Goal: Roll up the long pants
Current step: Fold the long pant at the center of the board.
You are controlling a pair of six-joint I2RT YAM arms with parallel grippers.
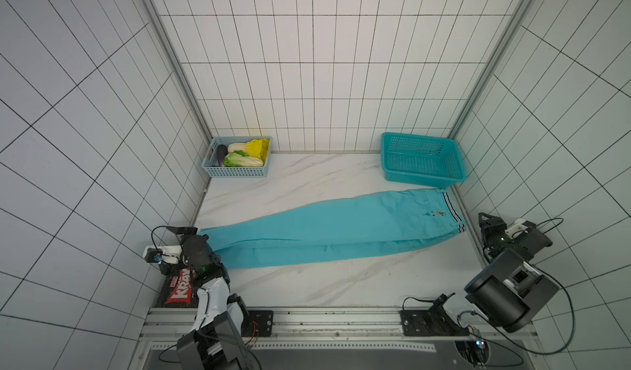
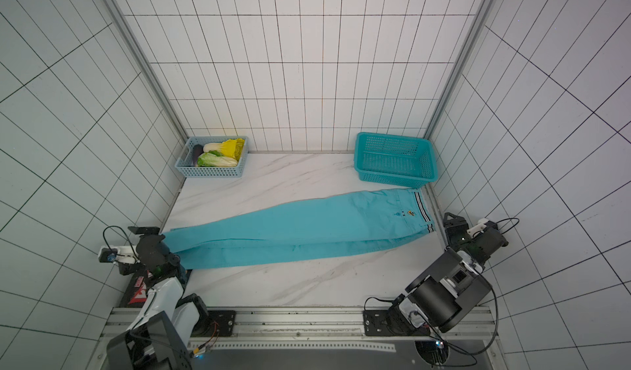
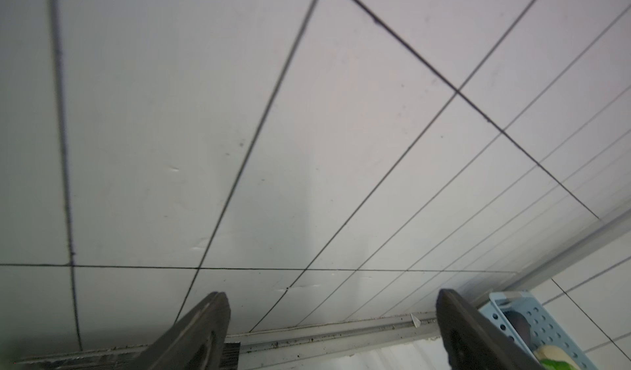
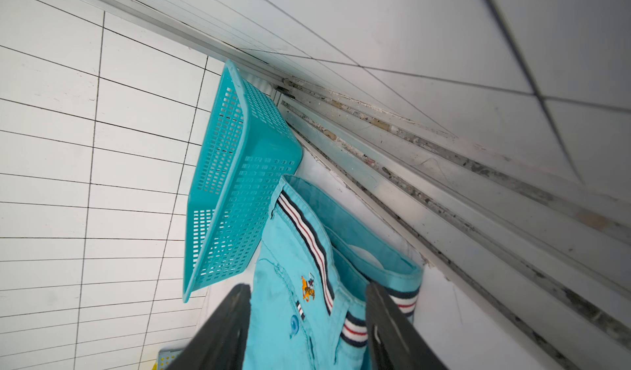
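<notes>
Teal long pants (image 1: 327, 230) lie unrolled; left pincer (image 3: 331, 293) and right pincer (image 4: 307, 285) both gape, empty.

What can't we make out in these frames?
- Cuff end of the pants: covered by the left arm in both top views.
- Packet beside that arm: print partly covered by it, both top views.
- Right gripper: right wrist view shows the waistband between open jaws; contact unclear.
- Left gripper: left wrist view shows mostly wall and a basket corner; pants out of frame.
</notes>
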